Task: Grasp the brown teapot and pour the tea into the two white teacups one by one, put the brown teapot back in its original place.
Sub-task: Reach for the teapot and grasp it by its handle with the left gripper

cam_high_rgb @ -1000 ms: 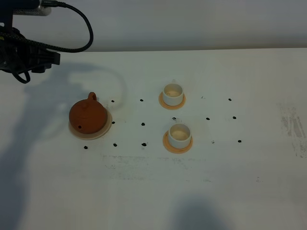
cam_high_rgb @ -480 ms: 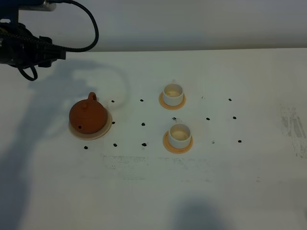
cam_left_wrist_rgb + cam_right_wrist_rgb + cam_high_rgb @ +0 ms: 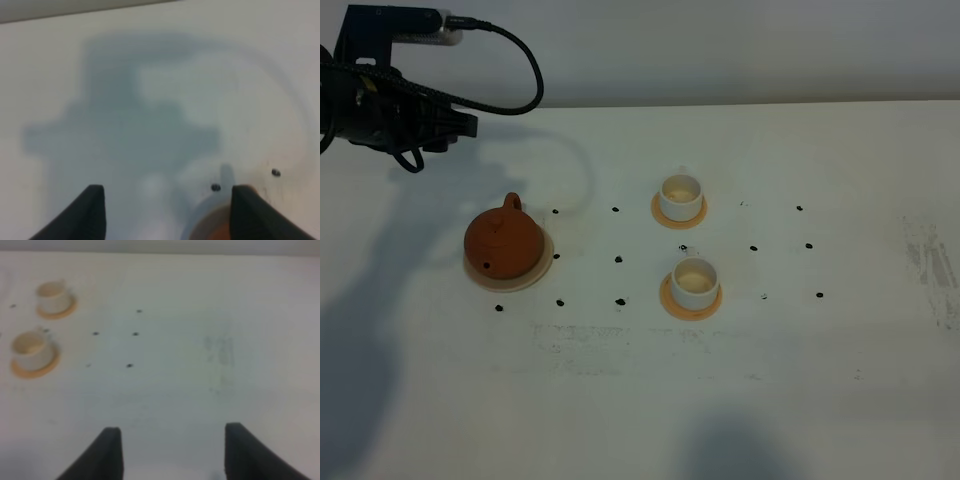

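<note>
The brown teapot [image 3: 503,240] sits upright on the large beige coaster [image 3: 528,283] at the left of the table, its handle toward the back. The two white teacups [image 3: 681,194] [image 3: 695,281] stand on small orange coasters near the middle, showing cream insides; no tea is visible. My left arm [image 3: 395,110] hovers behind and to the left of the teapot. The left gripper [image 3: 169,196] is open and empty, with the edges of the coaster [image 3: 196,222] and the teapot [image 3: 217,233] just showing. My right gripper [image 3: 173,432] is open and empty, well to the right of the cups [image 3: 54,296] [image 3: 31,348].
Small black dots [image 3: 618,259] mark the white table around the teapot and cups. Scuff marks [image 3: 930,265] lie near the right edge. A black cable [image 3: 525,70] loops off the left arm.
The left arm has moved rightward along the back left of the table, closer to the teapot. The teapot and cups have not moved.
</note>
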You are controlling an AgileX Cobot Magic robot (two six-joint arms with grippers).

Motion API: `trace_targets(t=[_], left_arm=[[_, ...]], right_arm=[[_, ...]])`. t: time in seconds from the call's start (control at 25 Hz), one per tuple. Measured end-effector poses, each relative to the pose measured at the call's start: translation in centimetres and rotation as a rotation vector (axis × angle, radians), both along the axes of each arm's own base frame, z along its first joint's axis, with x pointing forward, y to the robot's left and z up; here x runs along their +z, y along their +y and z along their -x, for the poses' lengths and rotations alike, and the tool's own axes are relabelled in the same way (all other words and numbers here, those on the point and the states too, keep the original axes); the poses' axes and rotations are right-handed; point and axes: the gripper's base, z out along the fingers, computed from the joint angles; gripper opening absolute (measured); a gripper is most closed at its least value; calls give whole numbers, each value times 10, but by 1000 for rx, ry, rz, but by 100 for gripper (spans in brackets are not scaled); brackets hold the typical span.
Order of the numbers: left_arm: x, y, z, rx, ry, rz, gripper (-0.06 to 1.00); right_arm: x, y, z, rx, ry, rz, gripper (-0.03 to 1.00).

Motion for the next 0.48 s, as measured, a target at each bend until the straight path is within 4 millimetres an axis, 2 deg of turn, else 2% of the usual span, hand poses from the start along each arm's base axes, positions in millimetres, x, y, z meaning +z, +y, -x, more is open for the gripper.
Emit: trace_targets(t=[0.48], left_arm=[[8, -9, -5, -34, -43, -8, 55]], right_arm=[[0, 0, 0, -33, 0, 6, 44]])
